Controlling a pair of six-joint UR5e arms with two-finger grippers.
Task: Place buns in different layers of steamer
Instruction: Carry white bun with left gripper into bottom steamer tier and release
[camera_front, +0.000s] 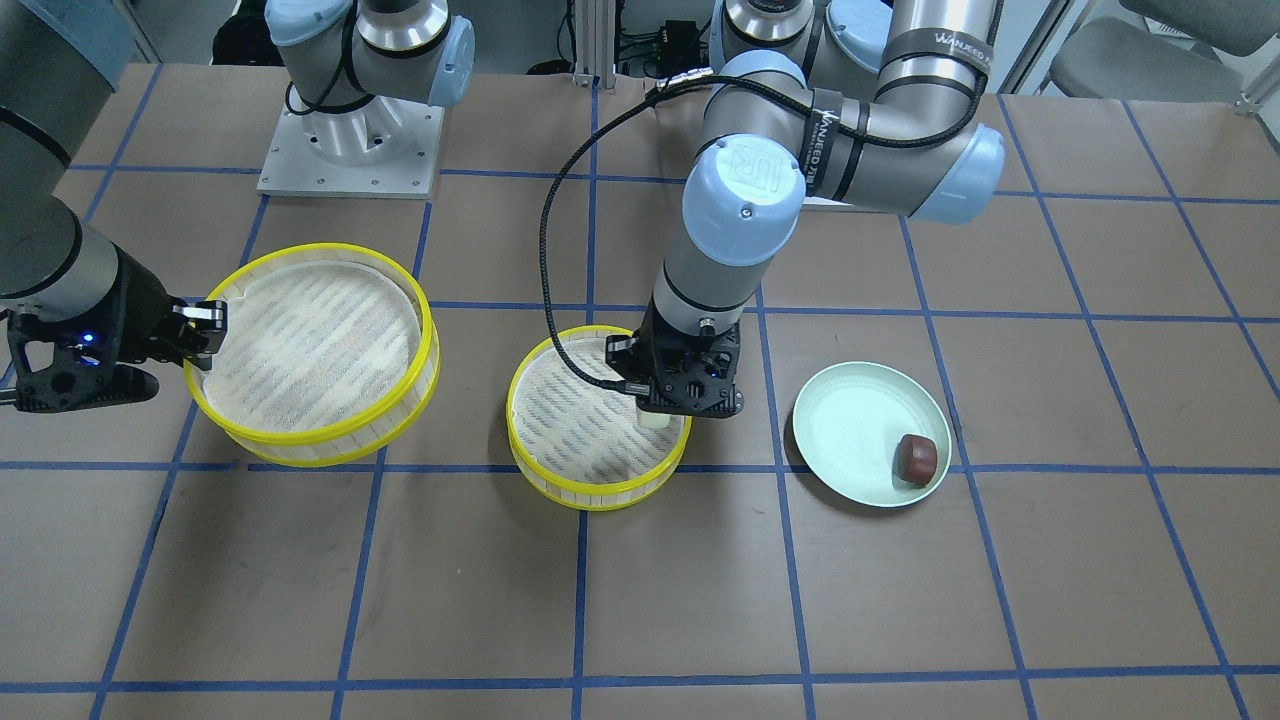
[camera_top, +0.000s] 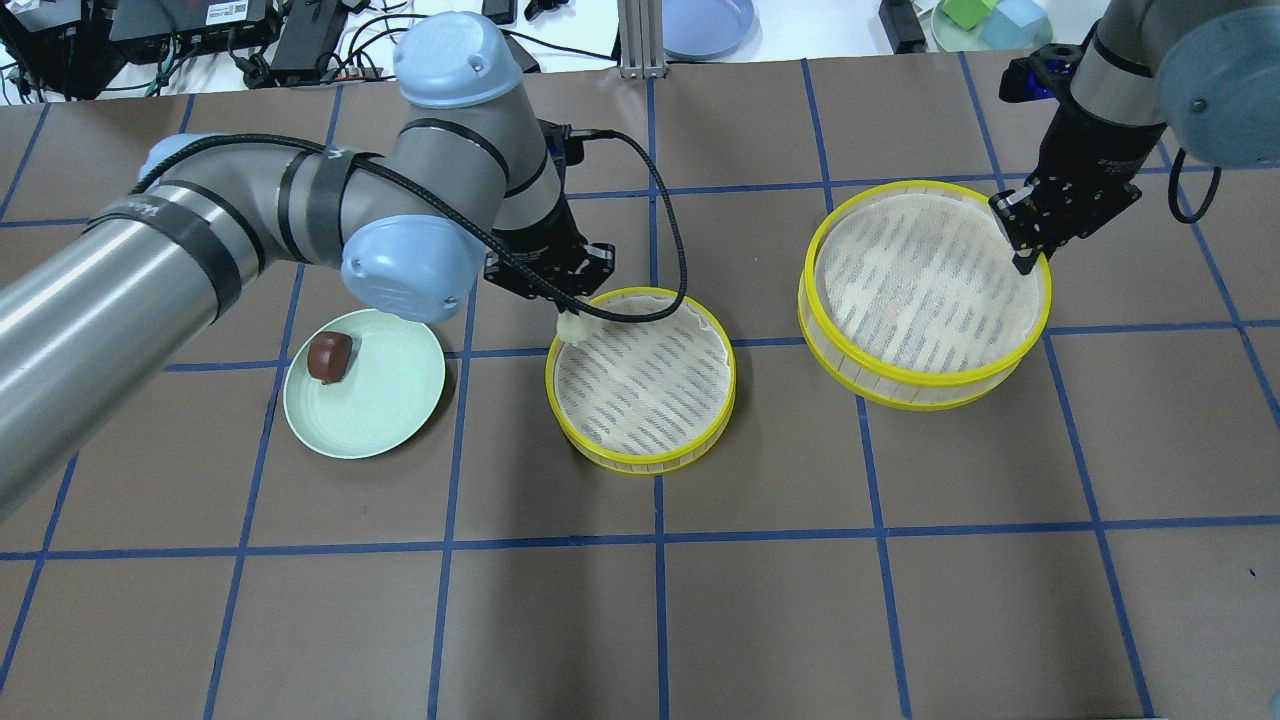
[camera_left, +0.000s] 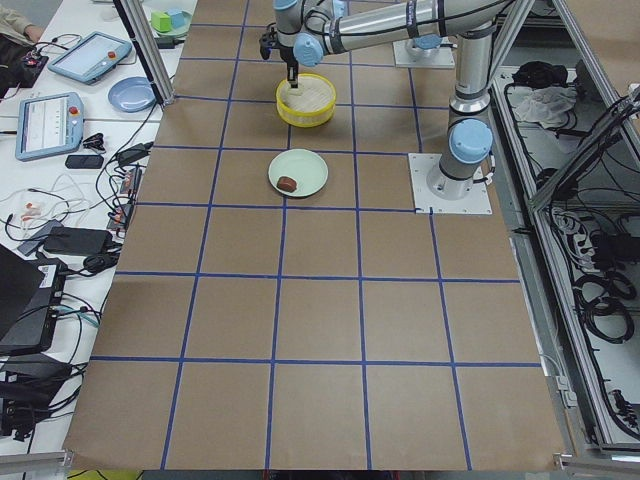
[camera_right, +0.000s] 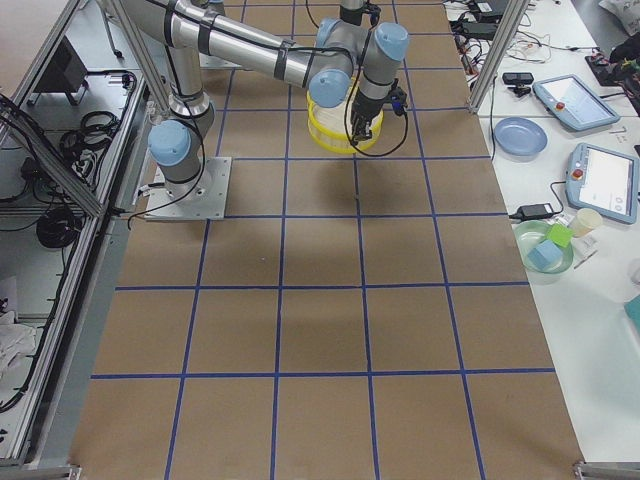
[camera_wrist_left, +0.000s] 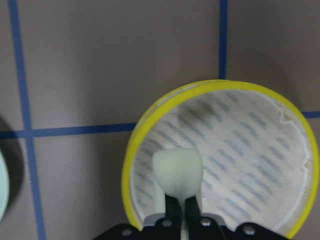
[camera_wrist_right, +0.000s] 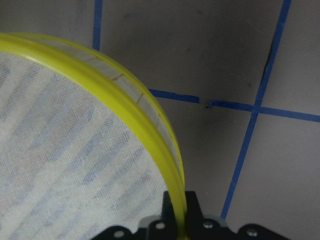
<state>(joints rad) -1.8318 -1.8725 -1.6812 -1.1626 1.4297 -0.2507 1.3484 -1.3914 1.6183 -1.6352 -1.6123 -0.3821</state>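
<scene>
The left arm (camera_front: 745, 190), its blue cap (camera_front: 745, 165) marked "UR", reaches across the tabletop (camera_top: 640, 600) to the small tray (camera_top: 640, 390). The big tray (camera_top: 920, 290) is on that tray's right-arm side, its rim pinched by the right hand (camera_top: 1022, 262). The plate (camera_top: 380, 400) lies on the opposite side and carries the brown bun (camera_top: 329, 356). The left hand (camera_front: 660, 410) grips the white bun (camera_wrist_left: 177, 167) over the small tray's mesh, just inside its rim.
</scene>
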